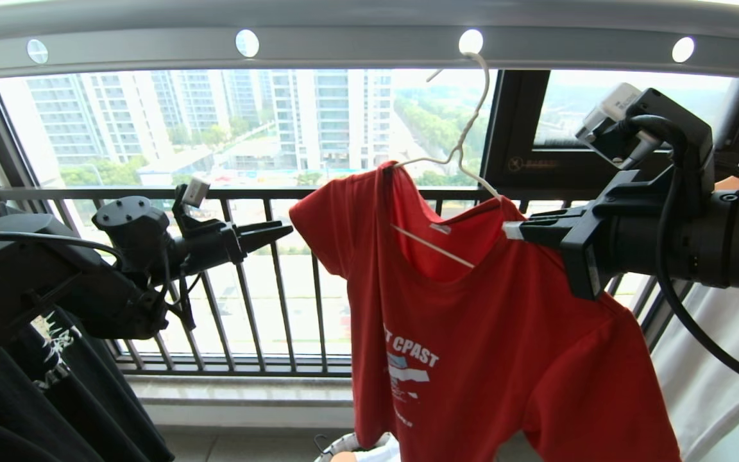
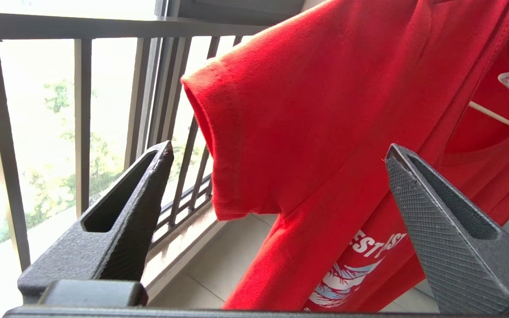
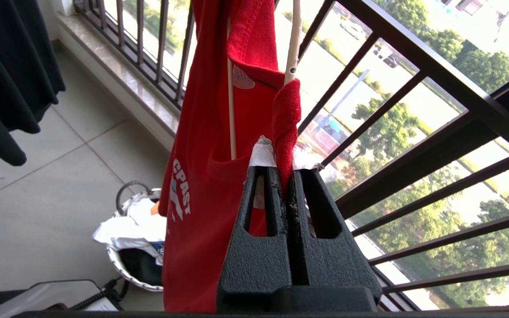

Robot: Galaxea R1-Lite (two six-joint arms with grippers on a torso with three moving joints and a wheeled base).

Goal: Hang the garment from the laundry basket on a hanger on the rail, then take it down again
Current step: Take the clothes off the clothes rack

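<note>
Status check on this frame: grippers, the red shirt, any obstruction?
Right gripper shut on red T-shirt at its shoulder. Left gripper open, short of the sleeve, holding nothing. Shirt on wire hanger, hooked on the rail. No obstruction seen.

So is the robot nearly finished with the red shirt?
About halfway, it seems. Done: the red T-shirt is out of the laundry basket, draped on the wire hanger, whose hook is over the rail. In hand: the right end effector is shut on the shirt's shoulder; the left end effector is open, beside the sleeve. Left: taking it down again.
</note>
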